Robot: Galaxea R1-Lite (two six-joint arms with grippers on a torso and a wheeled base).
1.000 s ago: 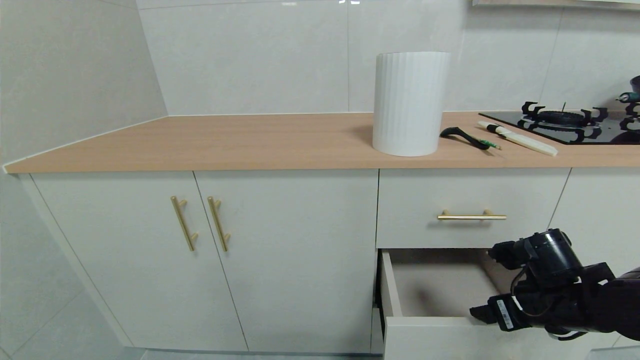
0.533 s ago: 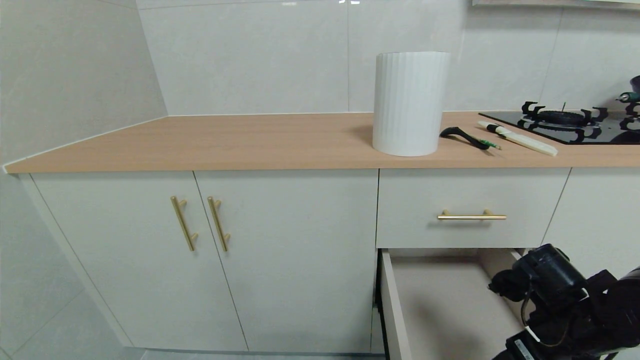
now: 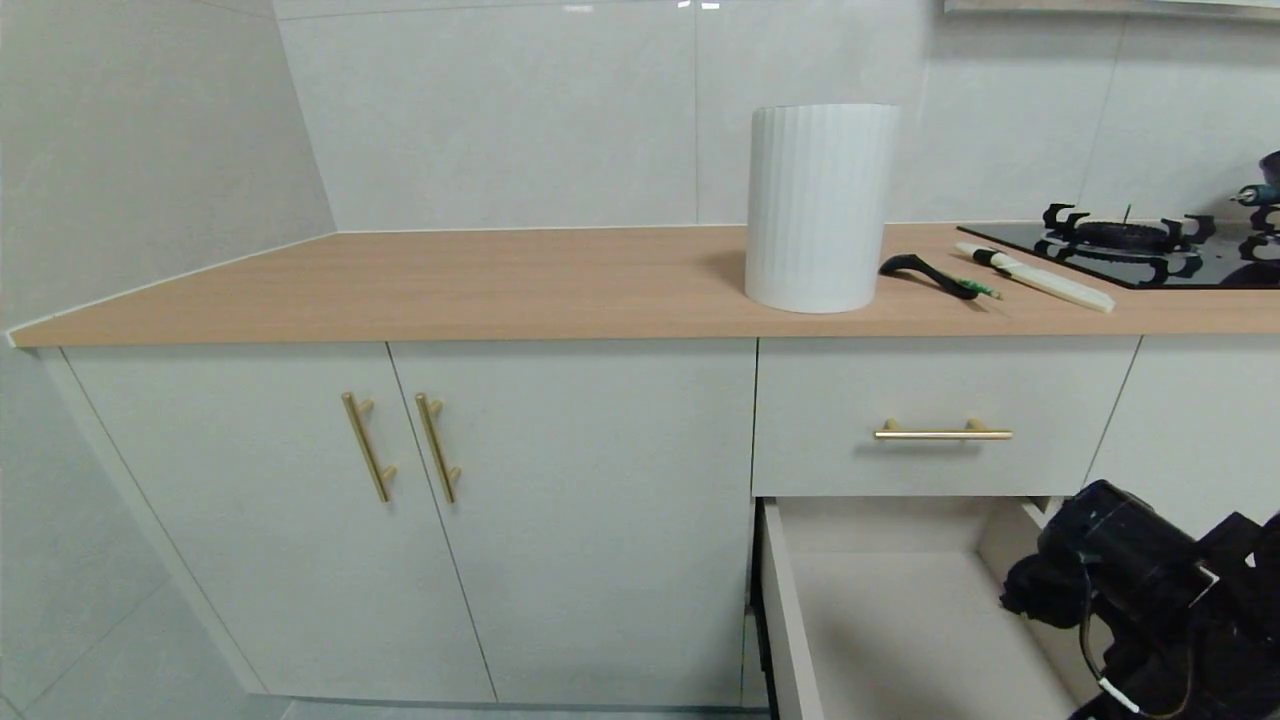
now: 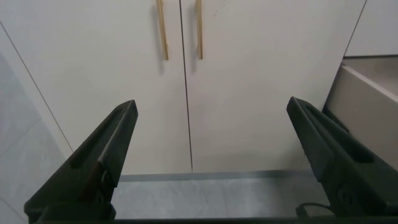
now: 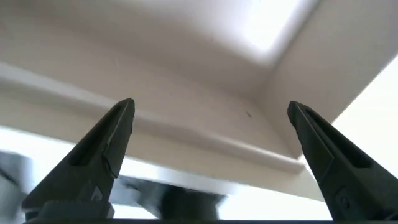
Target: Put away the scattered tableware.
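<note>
Drawer [image 3: 900, 630]: open, front cut off. Right end effector [image 5: 209, 106]: wide, empty, facing drawer interior. Left end effector [image 4: 211, 109]: wide, empty, beside drawer.

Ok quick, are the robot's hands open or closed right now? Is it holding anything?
Left gripper: open, holding nothing.
Right gripper: open, holding nothing.

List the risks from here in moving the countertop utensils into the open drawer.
1. The open right claw sits low at the pulled-out white drawer; rising toward the wooden countertop, it might clip the brass bar handle above.
2. The black curved-handled utensil lies close beside the tall white ribbed canister; a reach may knock it.
3. The flat cream utensil lies low on that countertop; a pinch may slip.
</note>
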